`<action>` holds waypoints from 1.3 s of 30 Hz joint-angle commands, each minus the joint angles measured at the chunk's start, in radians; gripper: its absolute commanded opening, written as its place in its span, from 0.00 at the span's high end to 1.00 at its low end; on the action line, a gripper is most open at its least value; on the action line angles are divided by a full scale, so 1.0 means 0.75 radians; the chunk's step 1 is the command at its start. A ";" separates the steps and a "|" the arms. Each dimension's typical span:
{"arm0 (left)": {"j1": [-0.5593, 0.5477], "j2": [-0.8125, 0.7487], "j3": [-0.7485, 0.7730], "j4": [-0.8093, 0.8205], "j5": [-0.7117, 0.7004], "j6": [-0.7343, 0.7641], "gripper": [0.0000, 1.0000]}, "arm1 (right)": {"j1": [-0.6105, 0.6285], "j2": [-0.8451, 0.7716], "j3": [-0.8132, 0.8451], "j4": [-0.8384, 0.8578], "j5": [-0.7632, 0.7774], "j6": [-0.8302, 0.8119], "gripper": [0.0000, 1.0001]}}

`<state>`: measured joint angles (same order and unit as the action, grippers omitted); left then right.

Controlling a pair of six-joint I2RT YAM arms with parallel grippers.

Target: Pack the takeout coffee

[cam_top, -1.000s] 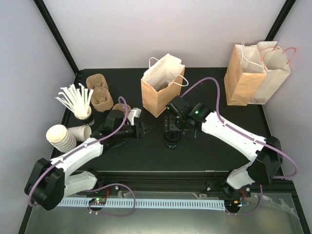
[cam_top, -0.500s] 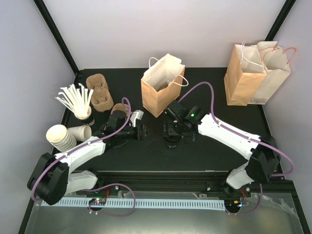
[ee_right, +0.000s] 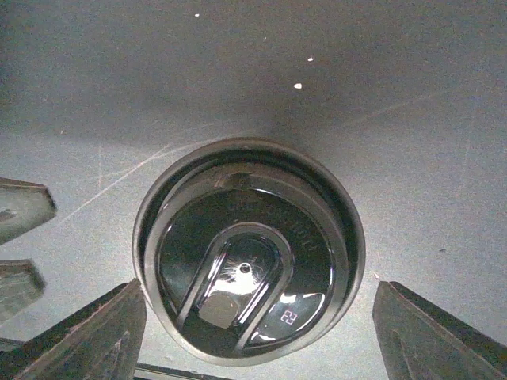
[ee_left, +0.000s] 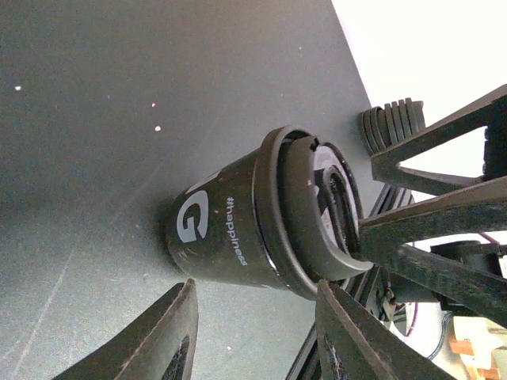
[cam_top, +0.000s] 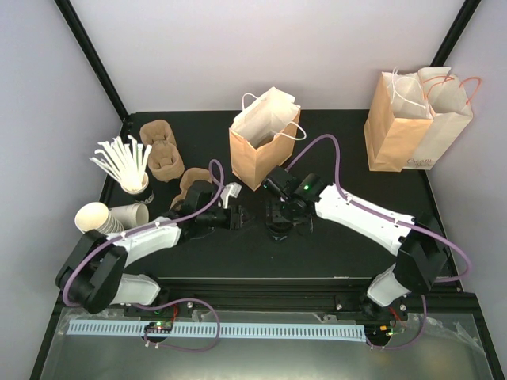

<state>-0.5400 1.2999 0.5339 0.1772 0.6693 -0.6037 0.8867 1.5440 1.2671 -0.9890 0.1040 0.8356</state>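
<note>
The black-banded paper cup with glossy black plastic lid (ee_right: pixel 249 253) stands upright near the black table's (cam_top: pixel 341 249) middle, before the open brown paper bag (cam_top: pixel 265 146). My right fingers (ee_right: pixel 436 332) hang apart astride its lid, poised to grasp. My left fingers (ee_left: pixel 166 332), also apart, face its side, probably to steady it.

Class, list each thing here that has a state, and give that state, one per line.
takeout coffee, upright, lid on
middle paper bag, upright, mouth open
left hand, open, holding nothing
right hand, open, fingers either side of the coffee lid, not touching
cup stack, upright
</note>
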 commanded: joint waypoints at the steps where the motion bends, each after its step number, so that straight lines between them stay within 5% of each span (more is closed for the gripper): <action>1: -0.018 0.057 0.031 0.102 0.055 -0.040 0.57 | -0.010 0.005 0.007 0.034 -0.025 0.003 0.18; 27: -0.019 0.213 0.065 0.279 0.127 -0.150 0.63 | -0.046 0.092 0.023 0.069 -0.069 -0.022 0.23; 39: -0.024 0.249 0.072 0.326 0.150 -0.180 0.64 | -0.045 0.070 0.081 -0.019 0.000 -0.033 0.15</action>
<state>-0.5510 1.4761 0.5514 0.3756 0.7570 -0.7334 0.8566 1.5967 1.2907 -0.9718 0.0727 0.8127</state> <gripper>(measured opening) 0.364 0.854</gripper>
